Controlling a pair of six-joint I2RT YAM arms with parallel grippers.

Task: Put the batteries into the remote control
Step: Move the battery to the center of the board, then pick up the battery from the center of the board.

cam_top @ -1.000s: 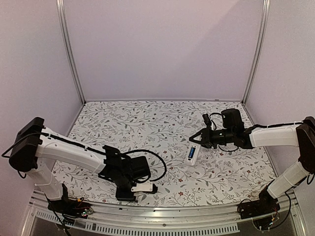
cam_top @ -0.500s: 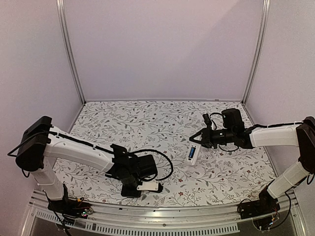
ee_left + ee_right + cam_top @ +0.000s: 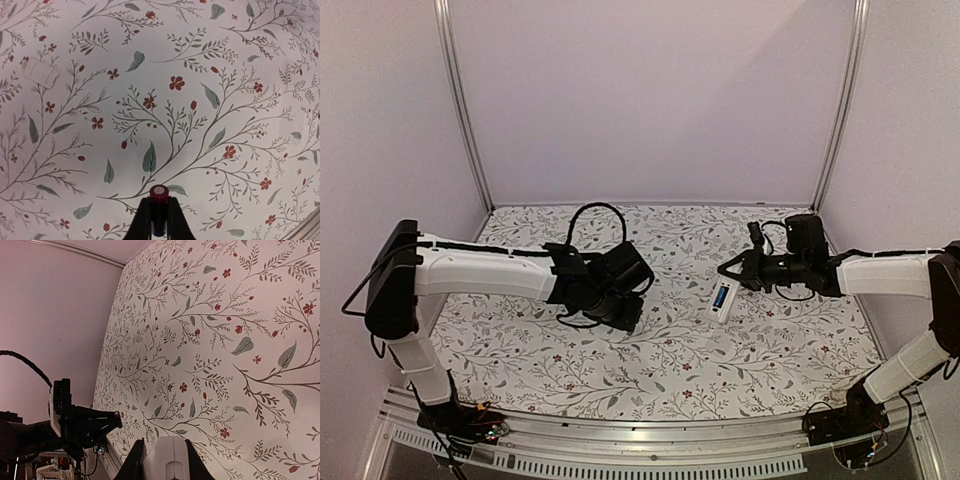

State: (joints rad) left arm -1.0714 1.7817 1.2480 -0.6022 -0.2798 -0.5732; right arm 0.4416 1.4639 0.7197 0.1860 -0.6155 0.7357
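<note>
Left wrist: my left jaws pinch the pale-tipped battery (image 3: 159,199). Right jaws clamp the remote control (image 3: 168,460); next I must align them.

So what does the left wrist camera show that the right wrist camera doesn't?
Only the left wrist view: a small dark battery with a pale tip, pinched in the left end effector, and a small pale rectangular piece lying on the flowered tablecloth. Only the right wrist view: the white remote control gripped by the right end effector, the pale wall and, seen from afar, the left arm. Both: that flowered tablecloth.
</note>
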